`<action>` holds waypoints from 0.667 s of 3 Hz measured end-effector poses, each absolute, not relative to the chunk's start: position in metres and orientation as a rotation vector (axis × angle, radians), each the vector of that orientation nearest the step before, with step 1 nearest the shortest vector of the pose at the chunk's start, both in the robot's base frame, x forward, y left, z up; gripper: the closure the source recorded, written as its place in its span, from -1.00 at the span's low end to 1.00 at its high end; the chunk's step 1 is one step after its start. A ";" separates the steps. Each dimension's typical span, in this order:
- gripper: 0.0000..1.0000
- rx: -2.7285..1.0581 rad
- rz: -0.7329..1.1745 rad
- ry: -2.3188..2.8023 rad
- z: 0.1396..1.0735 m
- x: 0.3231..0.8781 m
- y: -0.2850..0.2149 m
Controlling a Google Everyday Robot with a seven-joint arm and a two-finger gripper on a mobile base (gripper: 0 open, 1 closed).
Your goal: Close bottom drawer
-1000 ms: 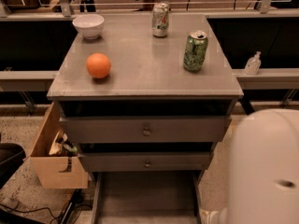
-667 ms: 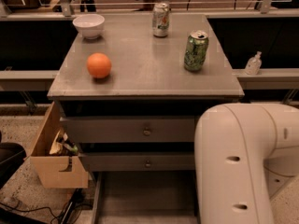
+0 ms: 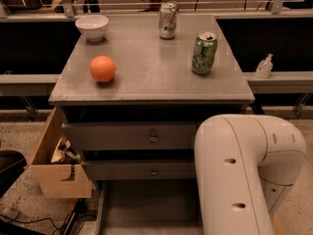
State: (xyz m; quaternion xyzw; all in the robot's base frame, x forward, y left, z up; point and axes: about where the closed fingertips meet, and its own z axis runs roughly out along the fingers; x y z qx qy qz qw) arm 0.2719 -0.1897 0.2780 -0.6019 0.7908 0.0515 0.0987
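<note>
Approach step: the bottom drawer [image 3: 146, 204] lies open. The white arm [image 3: 234, 180] is just right of it. The tool is out of view, so I cannot tell its state. Next, push the drawer front inward.

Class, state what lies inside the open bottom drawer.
Inside the bottom drawer, only bare grey floor shows. The white arm covers its right part, and its front is out of frame. The gripper is not in view.

the gripper does not show: the white arm [image 3: 247, 175] runs off the bottom edge before reaching it. that arm hides the right ends of the two upper drawers [image 3: 132, 137] and of the bottom drawer [image 3: 146, 207], whose front and knob are cut off below. the things in the cardboard box [image 3: 58, 177] are too dim to name.
</note>
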 end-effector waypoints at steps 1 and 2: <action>1.00 -1.783 0.155 2.340 0.278 0.272 -0.190; 1.00 -1.745 0.193 2.347 0.250 0.267 -0.175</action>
